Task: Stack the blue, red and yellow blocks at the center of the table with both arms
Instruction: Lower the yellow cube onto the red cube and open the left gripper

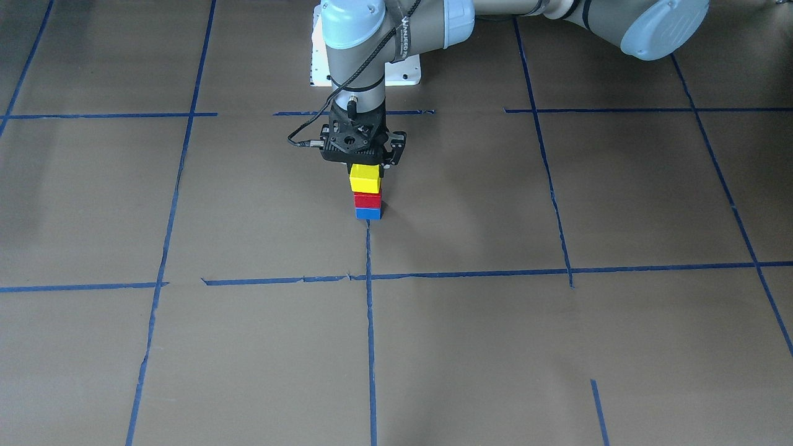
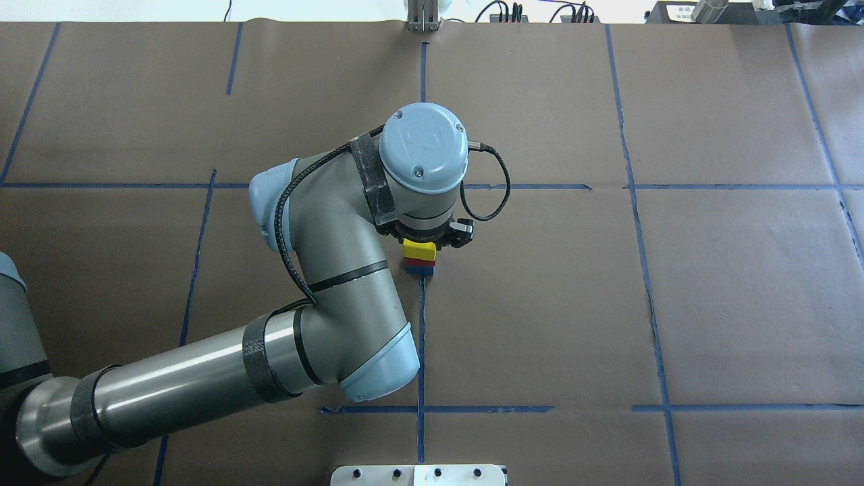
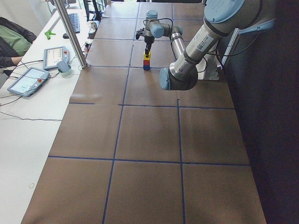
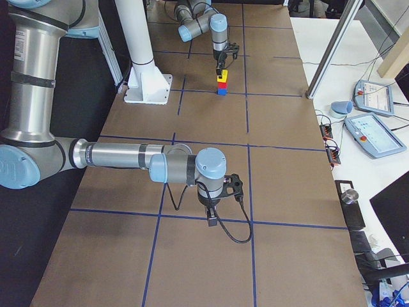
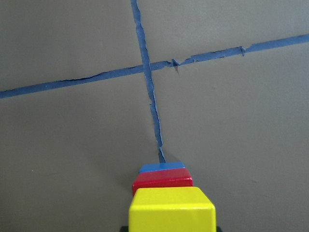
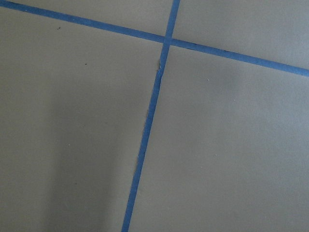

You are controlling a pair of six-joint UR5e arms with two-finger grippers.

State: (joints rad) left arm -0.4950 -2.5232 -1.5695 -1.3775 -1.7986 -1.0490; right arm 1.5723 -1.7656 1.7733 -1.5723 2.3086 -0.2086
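Note:
A stack stands at the table's centre on a blue tape line: blue block (image 1: 368,214) at the bottom, red block (image 1: 367,200) on it, yellow block (image 1: 364,178) on top. My left gripper (image 1: 364,166) points straight down over the stack, its fingers closed against the sides of the yellow block. The left wrist view shows the yellow (image 5: 171,210), red (image 5: 161,181) and blue (image 5: 161,167) blocks lined up. My right gripper (image 4: 212,220) hangs low over bare table far from the stack; I cannot tell if it is open or shut.
Brown paper (image 2: 675,304) with a grid of blue tape lines covers the table. The white mounting plate (image 1: 403,71) lies behind the stack. Tablets and cables (image 4: 374,121) lie on the side bench beyond the table edge.

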